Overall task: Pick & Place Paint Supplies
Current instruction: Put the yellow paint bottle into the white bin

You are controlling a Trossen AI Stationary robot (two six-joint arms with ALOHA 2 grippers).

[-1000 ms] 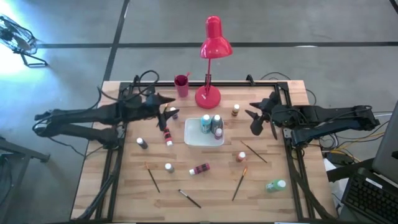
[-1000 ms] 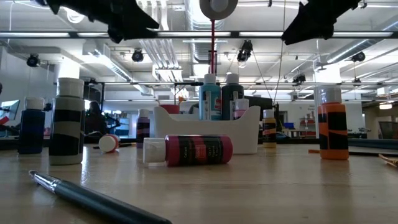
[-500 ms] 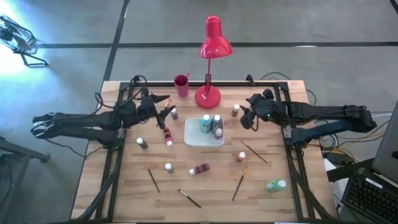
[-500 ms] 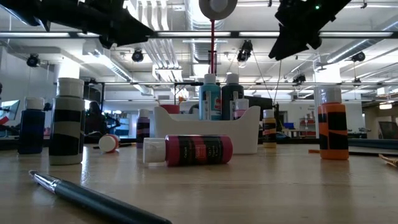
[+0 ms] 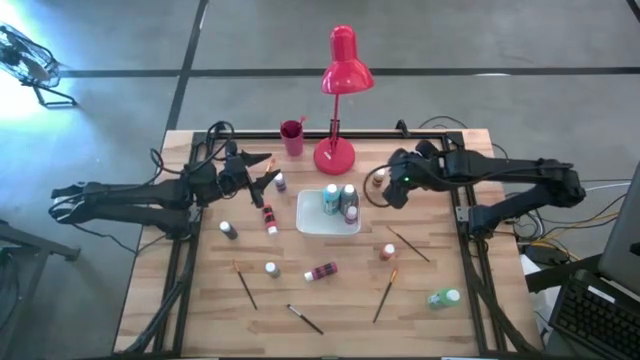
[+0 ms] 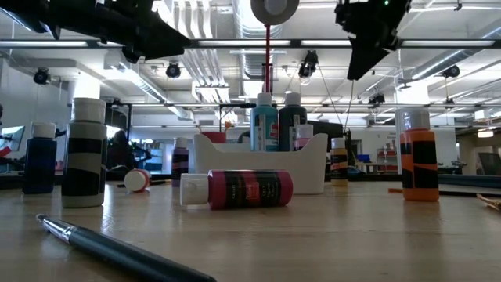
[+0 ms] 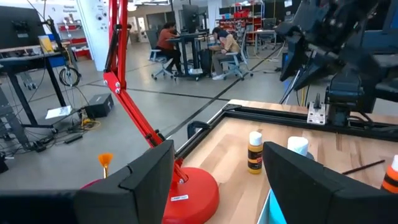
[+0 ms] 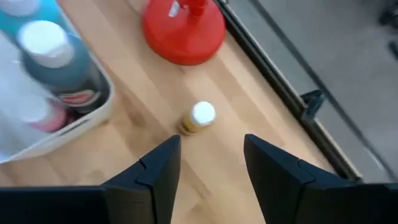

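Small yellow-orange paint bottle with pale cap (image 8: 198, 118) upright on wooden table (image 5: 350, 300), between red lamp base (image 8: 183, 28) and table frame. Right gripper (image 8: 208, 165) poised above it, fingers spread, empty. Left gripper (image 7: 217, 180) idle, fingers wide, near lamp. Probably light, rigid, smooth plastic; best pinched across body below cap; tips easily.

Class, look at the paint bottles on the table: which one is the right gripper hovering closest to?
The small yellow-orange bottle with a pale cap, standing upright to the right of the red lamp base and the white tray. The right gripper, jaws open, hovers directly above it.
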